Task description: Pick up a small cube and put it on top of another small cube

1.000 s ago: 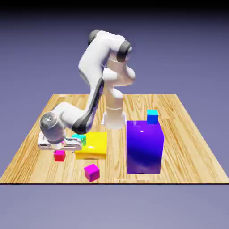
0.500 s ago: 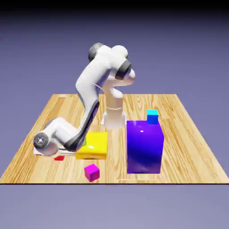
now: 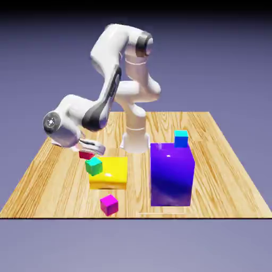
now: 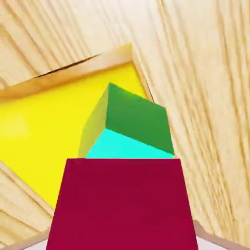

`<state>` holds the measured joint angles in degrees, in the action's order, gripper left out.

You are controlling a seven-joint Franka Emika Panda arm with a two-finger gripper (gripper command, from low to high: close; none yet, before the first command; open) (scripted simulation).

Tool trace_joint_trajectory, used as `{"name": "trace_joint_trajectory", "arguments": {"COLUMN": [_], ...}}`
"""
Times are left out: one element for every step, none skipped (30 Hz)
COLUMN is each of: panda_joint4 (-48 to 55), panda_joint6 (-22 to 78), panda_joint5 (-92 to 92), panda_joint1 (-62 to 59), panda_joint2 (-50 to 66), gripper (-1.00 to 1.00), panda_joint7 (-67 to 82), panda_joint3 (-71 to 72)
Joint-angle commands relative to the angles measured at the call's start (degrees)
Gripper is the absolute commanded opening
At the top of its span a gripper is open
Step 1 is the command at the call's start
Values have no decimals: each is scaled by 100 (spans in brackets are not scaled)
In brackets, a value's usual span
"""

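The small red cube [image 3: 85, 155] hangs clear of the table [image 3: 48, 180] with my gripper [image 3: 86, 152] shut on it, at the exterior view's left. Just below and in front of it stands the small green cube [image 3: 94, 166] with a teal top, at the yellow block's left end. In the hand view the red cube [image 4: 122, 202] fills the lower part of the picture and hides most of my fingertips. The green cube [image 4: 132, 124] shows right beyond it, against the yellow block [image 4: 44, 132].
A flat yellow block [image 3: 110, 172] lies mid-table. A tall purple block [image 3: 171, 174] stands to its right, with a cyan-and-blue cube [image 3: 181, 138] on top of it. A magenta cube [image 3: 109, 204] sits near the table's front edge.
The gripper went down over the red cube and shut on it. It then lifted the cube off the table and carried it to just above the green cube.
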<state>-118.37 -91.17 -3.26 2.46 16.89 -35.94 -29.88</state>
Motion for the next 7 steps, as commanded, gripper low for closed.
{"name": "trace_joint_trajectory", "arguments": {"panda_joint4": [-208, -415, -623, -693, -693, -693, -486], "panda_joint6": [-224, -447, -669, -744, -744, -744, -522], "panda_joint5": [-4, -20, -37, -42, -42, -42, -26], "panda_joint1": [4, 9, 13, 15, 15, 15, 10], "panda_joint2": [18, 36, 55, 61, 61, 61, 42], "gripper": [-100, -100, -100, -100, 100, 100, 100], "panda_joint7": [6, 12, 18, 20, 20, 20, 14], "panda_joint3": [10, 19, 29, 32, 32, 32, 23]}}
